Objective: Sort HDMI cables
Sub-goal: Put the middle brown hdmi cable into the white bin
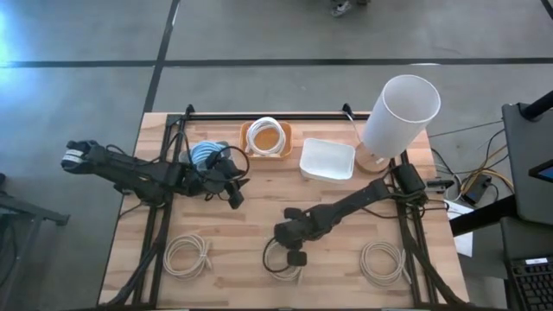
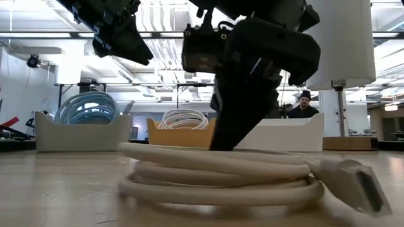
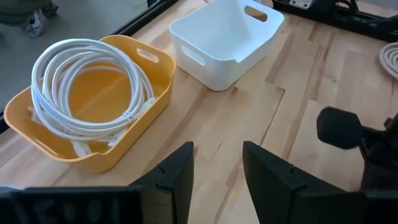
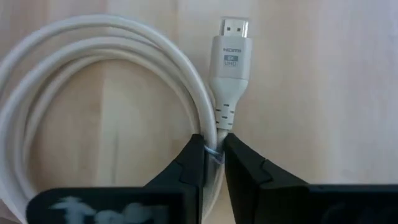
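Table (image 1: 259,216): light wooden slats, carrying three bins along the far edge and loose coils along the near edge.
Bins: grey-white bin (image 1: 200,155) holding light blue coils, yellow bin (image 1: 266,138) holding one white coil (image 3: 87,81), white bin (image 1: 327,160) seemingly unfilled.
Step in hand: pick-up of the middle near-edge coil, judged from the grip now closing on it; sorting partly done, three coils left loose on the table.
Right hand (image 4: 213,163): lowered onto the middle coil, fingers pinched on its strands just behind the plug; grasping, coil not yet lifted off the table.
Left hand (image 3: 216,168): hovering beside the blue-coil bin, fingers parted, grasping nothing.
Held cable (image 1: 283,262): off-white, wound in a flat round coil of several turns, bound by a thin tie where the fingers (image 4: 193,165) pinch; lying flat at the middle of the near edge.
Plug (image 4: 231,53): white moulded HDMI head with metal tip, pointing away from the hand, lying flat on the wood.
Other loose coils: one near the left corner (image 1: 187,256), one near the right corner (image 1: 382,261), well apart.
Next move: straight lift, then carry to the matching bin, probably the white or yellow one; risk of loops sagging or slipping from a pinch on few strands.
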### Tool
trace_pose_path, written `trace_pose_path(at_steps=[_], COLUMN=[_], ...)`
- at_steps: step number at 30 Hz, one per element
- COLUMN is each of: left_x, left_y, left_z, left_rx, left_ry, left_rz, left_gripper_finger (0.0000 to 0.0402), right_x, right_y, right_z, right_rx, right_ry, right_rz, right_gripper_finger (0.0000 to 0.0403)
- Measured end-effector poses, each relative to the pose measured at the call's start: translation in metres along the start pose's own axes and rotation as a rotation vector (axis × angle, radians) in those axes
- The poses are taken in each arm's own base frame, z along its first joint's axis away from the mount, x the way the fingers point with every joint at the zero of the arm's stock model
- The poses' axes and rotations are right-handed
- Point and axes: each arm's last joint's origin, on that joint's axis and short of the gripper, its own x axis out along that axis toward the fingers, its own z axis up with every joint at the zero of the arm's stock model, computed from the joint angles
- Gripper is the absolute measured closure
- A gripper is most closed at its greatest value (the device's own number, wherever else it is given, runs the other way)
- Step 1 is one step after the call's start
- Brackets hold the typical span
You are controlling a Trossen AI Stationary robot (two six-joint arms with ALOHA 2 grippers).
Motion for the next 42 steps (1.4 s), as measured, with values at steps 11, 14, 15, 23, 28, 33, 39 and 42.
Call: trace_pose_path(at_steps=[11,14,15,23,28,33,39,42], left_x=[0.0,0.0,0.0,0.0,0.0,0.0,0.0,0.0], left_y=[0.0,0.0,0.0,0.0,0.0,0.0,0.0,0.0], left_z=[0.0,0.0,0.0,0.0,0.001,0.001,0.001,0.001], left_rx=[-0.001,-0.002,-0.001,-0.002,0.0,0.023,0.023,0.022], left_ry=[-0.004,-0.005,-0.005,-0.008,-0.008,-0.009,-0.01,-0.01], left_rz=[0.003,0.003,0.004,0.004,0.004,0.004,0.004,0.004], left_gripper_finger=[0.0262,0.0262,0.0262,0.0262,0.0262,0.0262,0.0262,0.0262], right_x=[-0.072,-0.101,-0.112,-0.174,-0.185,-0.169,-0.156,-0.149], right_y=[-0.007,-0.016,-0.019,-0.047,-0.073,-0.105,-0.134,-0.143], right_z=[0.005,0.002,0.0,-0.012,-0.014,-0.028,-0.045,-0.053], right_rx=[0.068,0.056,0.061,0.001,0.081,0.099,0.182,0.22], right_ry=[0.083,0.037,0.01,-0.082,-0.088,0.021,-0.015,-0.012], right_rz=[-0.224,-0.46,-0.546,-1.038,-1.111,-1.201,-1.375,-1.39], right_gripper_finger=[0.0369,0.0369,0.0369,0.0369,0.0369,0.0369,0.0369,0.0367])
